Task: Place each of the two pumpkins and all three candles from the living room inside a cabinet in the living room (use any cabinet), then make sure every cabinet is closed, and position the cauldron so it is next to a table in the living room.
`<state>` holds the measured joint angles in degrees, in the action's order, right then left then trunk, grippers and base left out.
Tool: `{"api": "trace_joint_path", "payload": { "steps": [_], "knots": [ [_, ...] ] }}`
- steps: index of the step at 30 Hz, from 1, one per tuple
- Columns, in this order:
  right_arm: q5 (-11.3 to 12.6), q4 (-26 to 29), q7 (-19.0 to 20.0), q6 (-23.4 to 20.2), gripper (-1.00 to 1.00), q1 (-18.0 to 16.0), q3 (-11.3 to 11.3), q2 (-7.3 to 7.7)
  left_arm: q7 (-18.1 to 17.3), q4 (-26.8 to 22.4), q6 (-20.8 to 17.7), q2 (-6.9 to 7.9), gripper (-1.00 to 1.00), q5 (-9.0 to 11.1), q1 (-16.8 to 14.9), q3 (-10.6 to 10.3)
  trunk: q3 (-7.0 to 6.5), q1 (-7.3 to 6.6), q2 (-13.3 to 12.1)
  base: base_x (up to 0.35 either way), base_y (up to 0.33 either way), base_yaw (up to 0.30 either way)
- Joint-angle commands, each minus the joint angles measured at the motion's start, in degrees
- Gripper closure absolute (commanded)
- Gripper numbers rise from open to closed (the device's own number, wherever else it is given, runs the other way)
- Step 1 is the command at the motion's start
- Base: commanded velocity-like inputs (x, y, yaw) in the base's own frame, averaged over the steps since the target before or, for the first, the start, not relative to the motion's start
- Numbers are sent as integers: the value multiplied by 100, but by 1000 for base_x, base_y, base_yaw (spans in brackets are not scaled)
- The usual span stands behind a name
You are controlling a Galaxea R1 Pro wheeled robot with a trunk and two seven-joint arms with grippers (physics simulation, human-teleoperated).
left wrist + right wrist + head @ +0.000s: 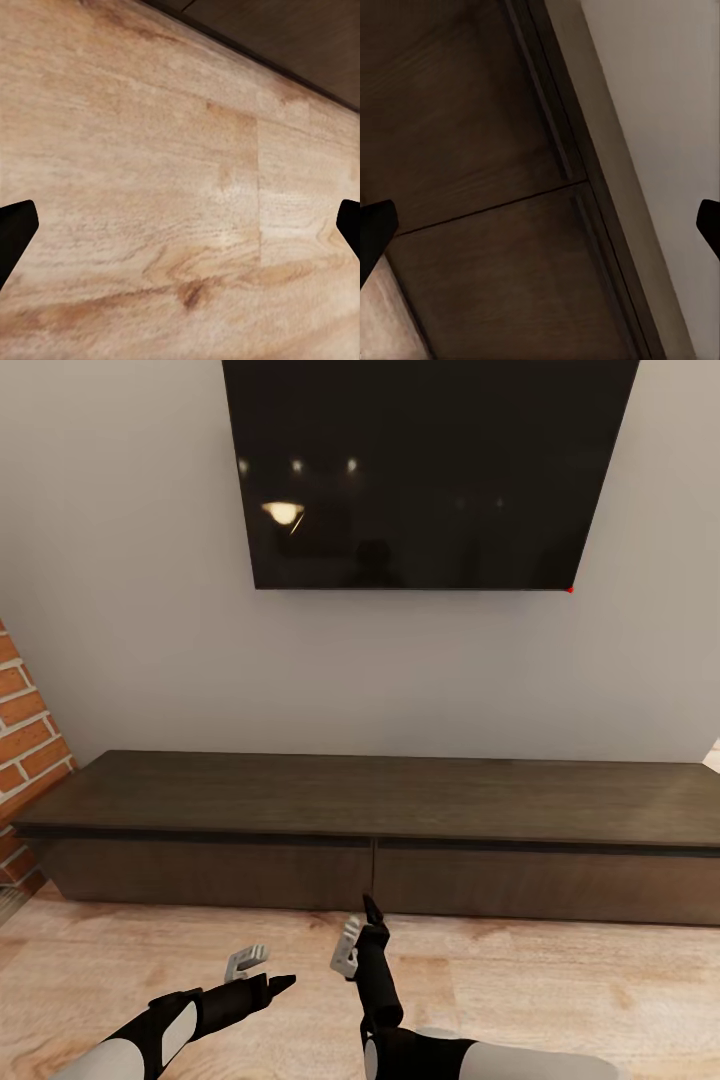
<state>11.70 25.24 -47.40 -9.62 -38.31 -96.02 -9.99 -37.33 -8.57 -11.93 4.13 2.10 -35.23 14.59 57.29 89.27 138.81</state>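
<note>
Brick wall at far left, meeting the left end of the cabinet. Cabinet is the long low dark-brown unit running along the grey wall nearly the whole width of the head view, top bare, two wide drawer fronts both flush and shut, seam between them about mid-length. Black TV mounted on the wall above the cabinet's middle-right part, ceiling lamp reflections on the screen, small red dot at its lower right corner. Light wood floor in front of the cabinet.

Left gripper hangs low over the floor, short of the left drawer front, fingers spread apart with nothing between them; one pale finger, one dark. Left wrist view: both dark fingertips at the frame edges, wide apart, plank floor below and a strip of the cabinet's dark base at one corner.

Right gripper just right of the left one, pointing up toward the seam between the two drawer fronts, near the cabinet's front bottom edge but not touching as far as I can tell. Fingers apart, holding nothing. Right wrist view: fingertips far apart at the frame edges, drawer fronts with the seam across them, the cabinet's top edge, then grey wall beyond; sliver of floor at one corner.

Nothing stands between either gripper and the drawer fronts
</note>
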Motion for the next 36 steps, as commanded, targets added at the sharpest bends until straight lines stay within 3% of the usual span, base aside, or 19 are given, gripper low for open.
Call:
{"api": "trace_joint_path", "payload": {
  "steps": [1,7,23,36],
  "knots": [
    [34,8,-35,-57,-100,-10,-47,0,-20,-4,-61,0,-100,24,-2,26,5,-1,2,0,0,0],
    [43,-1,-31,-57,-100,-2,-48,0,-12,5,-56,8,-100,27,-2,26,5,-1,2,75,0,0],
    [43,-3,-29,-49,-100,-1,-49,0,-11,12,-55,9,-100,27,-2,27,5,-1,2,302,30,0],
    [38,-2,-12,-67,-100,49,-59,0,-11,14,-57,9,-100,27,-2,26,5,-1,2,42,12,0]
  ]
}}
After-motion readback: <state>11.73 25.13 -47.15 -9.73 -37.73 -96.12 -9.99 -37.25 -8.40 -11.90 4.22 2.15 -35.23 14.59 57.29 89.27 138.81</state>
